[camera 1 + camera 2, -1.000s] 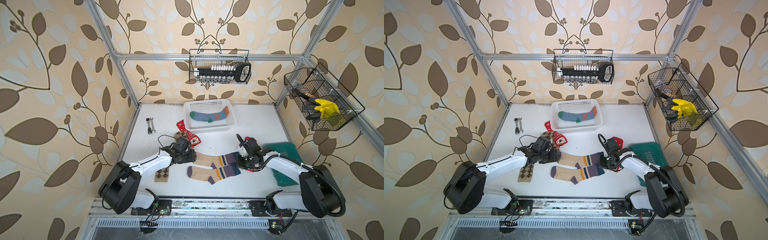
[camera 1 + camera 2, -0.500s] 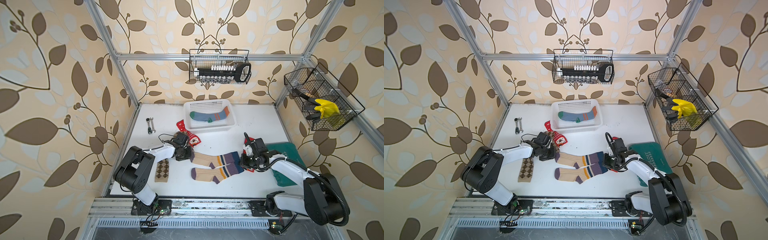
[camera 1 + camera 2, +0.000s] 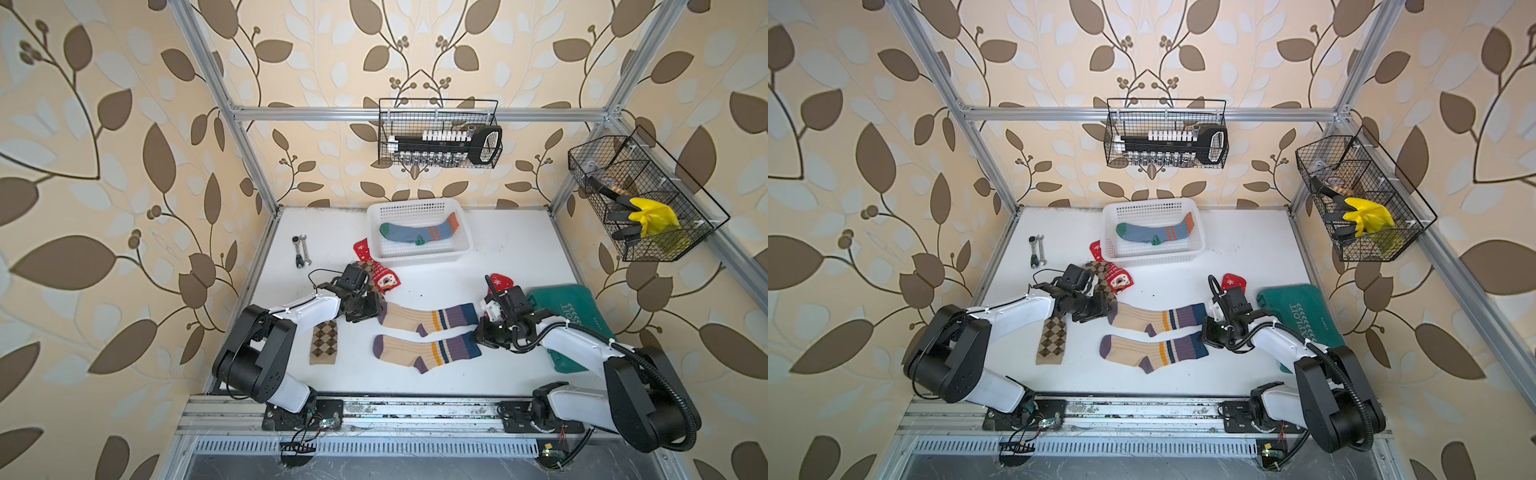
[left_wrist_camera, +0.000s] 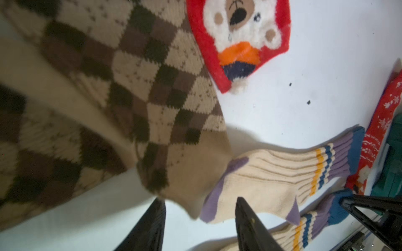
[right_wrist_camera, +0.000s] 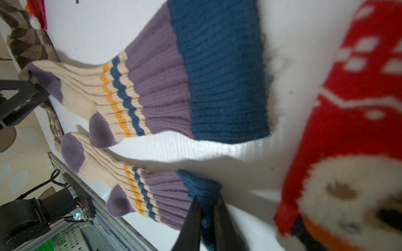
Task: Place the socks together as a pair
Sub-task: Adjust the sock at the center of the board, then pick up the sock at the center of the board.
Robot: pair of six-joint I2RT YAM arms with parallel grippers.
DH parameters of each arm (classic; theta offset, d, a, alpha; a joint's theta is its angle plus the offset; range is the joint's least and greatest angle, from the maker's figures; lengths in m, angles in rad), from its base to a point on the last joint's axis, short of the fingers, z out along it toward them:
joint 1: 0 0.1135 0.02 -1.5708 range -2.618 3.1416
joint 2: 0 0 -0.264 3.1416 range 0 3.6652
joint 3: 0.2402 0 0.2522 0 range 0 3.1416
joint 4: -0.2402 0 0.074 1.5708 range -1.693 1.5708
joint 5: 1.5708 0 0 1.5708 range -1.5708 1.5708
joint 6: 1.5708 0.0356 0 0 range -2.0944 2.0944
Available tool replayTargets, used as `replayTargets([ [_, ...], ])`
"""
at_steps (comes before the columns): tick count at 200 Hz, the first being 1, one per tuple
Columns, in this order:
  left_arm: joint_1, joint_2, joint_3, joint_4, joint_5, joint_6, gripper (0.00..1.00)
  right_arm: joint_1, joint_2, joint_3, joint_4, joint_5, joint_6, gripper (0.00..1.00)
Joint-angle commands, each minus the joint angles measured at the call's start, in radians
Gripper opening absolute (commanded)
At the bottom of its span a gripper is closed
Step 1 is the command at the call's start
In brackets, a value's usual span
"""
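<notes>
Beige socks [image 3: 415,320] side by side before white basket [image 3: 417,258], left tool [image 4: 199,202] open at one toe, right tool [image 5: 206,197] pinching nearer sock [image 3: 415,352] by cuff

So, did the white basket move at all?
No. The white basket sits in the same spot, just as far from the wrenches as before.

Bright even light; blurred wrist close-ups

The beige socks [image 3: 415,320] are ribbed knit cloth; the red sock [image 4: 239,39] looks fuzzy. The bench [image 3: 519,257] is smooth, slightly glossy white. The basket [image 3: 419,255] is perforated white plastic.
</notes>
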Motion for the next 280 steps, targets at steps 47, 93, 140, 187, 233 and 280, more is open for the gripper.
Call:
replayTargets([
  [47, 0.005, -0.144, -0.042, -0.057, -0.071, 0.012, 0.54, -0.037, -0.099, 0.045, -0.066, 0.083, -0.02, 0.23],
  [93, 0.005, -0.103, -0.004, -0.044, -0.054, 0.011, 0.56, -0.055, -0.096, 0.114, -0.103, 0.1, -0.057, 0.37],
  [140, 0.005, -0.029, 0.016, -0.001, -0.004, 0.004, 0.55, -0.121, 0.04, 0.225, -0.088, 0.084, -0.12, 0.43],
  [187, 0.003, 0.073, 0.035, 0.054, 0.037, -0.011, 0.54, -0.129, 0.146, 0.259, -0.048, 0.03, -0.128, 0.45],
  [233, 0.002, 0.12, 0.047, 0.084, 0.064, -0.017, 0.44, -0.121, 0.202, 0.241, -0.01, 0.03, -0.119, 0.45],
  [280, 0.002, 0.12, 0.033, 0.1, 0.072, -0.019, 0.26, -0.044, 0.269, 0.249, -0.01, 0.099, -0.125, 0.42],
])
